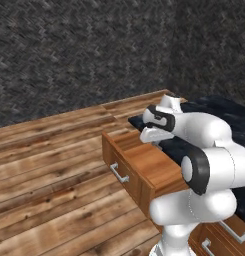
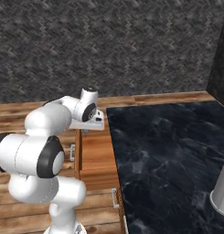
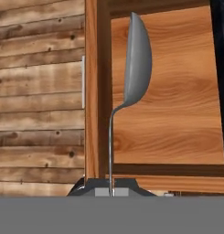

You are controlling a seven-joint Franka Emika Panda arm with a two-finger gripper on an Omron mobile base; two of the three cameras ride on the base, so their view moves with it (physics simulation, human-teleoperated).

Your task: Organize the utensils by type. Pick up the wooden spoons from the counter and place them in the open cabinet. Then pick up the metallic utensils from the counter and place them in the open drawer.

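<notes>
Gleaming silver-grey metal spoon [image 3: 137,59], thin-handled, pinched in end effector [image 3: 111,191] above open drawer [image 3: 168,114].

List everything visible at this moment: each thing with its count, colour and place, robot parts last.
metal spoon: one, silver-grey, held by its handle end, bowl out over the open drawer in the hand view.
open drawer: one, orange-brown wood with a silver bar handle, pulled out from under the counter, inside bare.
counter: one, black with pale veining, right of the drawer in the right base view.
lower drawers: orange-brown fronts with silver handles, under the counter; count unclear.
pale round object: one, whitish, on the counter's right edge, cut off.
floor: brown wood planks.
wall: dark grey.
arm: one, white with dark joints.
gripper: one, dark fingertips shut on the metal spoon, above the drawer.
</notes>
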